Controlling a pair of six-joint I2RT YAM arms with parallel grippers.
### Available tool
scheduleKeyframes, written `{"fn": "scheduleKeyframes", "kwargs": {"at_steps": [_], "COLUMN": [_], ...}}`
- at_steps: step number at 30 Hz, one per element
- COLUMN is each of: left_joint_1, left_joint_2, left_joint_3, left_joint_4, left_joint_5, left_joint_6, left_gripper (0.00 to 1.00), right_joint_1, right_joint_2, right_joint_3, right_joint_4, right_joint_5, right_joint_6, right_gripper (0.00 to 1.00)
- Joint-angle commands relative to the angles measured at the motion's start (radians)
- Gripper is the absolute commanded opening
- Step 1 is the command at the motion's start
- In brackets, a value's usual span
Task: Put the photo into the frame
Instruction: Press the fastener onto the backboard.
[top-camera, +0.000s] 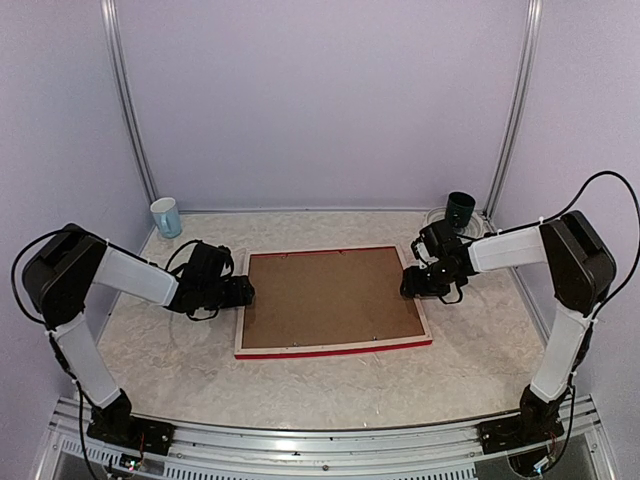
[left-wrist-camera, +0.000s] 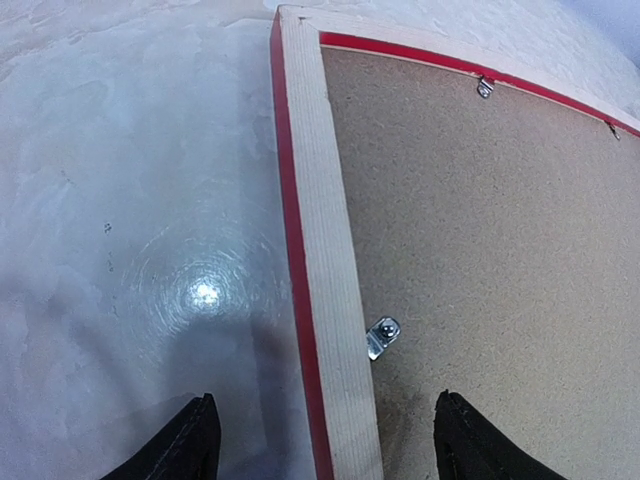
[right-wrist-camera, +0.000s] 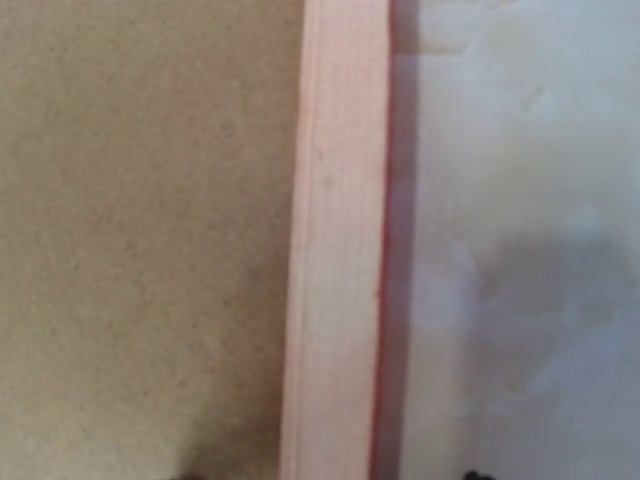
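Note:
The frame (top-camera: 335, 349) lies face down on the table, pale wood back up and red edges showing. A plain brown backing board (top-camera: 325, 297) fills it. The photo is hidden or out of view. My left gripper (top-camera: 243, 292) is open at the frame's left rail; in the left wrist view its fingers (left-wrist-camera: 190, 445) stand either side of the rail (left-wrist-camera: 325, 230), one over the table and one over the board (left-wrist-camera: 480, 220). My right gripper (top-camera: 408, 283) is open at the right rail (right-wrist-camera: 335, 250), its fingertips just showing at the bottom edge, either side of the rail.
A small metal clip (left-wrist-camera: 382, 335) sits on the board by the left rail, with two more along the far rail (left-wrist-camera: 485, 88). A white-and-blue mug (top-camera: 166, 216) stands at the back left and a dark green cup (top-camera: 460, 210) at the back right.

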Motion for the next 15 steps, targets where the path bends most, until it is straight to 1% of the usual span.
{"fn": "scheduleKeyframes", "kwargs": {"at_steps": [1,10,15], "left_joint_1": [0.011,0.012,0.013], "left_joint_2": [0.027,0.043,0.047], "left_joint_3": [0.015,0.026,0.028], "left_joint_4": [-0.011,-0.027,-0.029], "left_joint_5": [0.018,0.014,0.015], "left_joint_6": [-0.002,-0.007,-0.01], "left_gripper": [0.72,0.71,0.71], "right_joint_1": [0.002,0.002,0.002], "right_joint_2": [-0.01,-0.04,-0.021], "right_joint_3": [-0.041,-0.04,-0.021], "right_joint_4": [-0.14,-0.185,-0.2], "right_joint_5": [0.071,0.116,0.147], "right_joint_6": [-0.021,-0.027,-0.036], "right_gripper": [0.6,0.6,0.6]}}
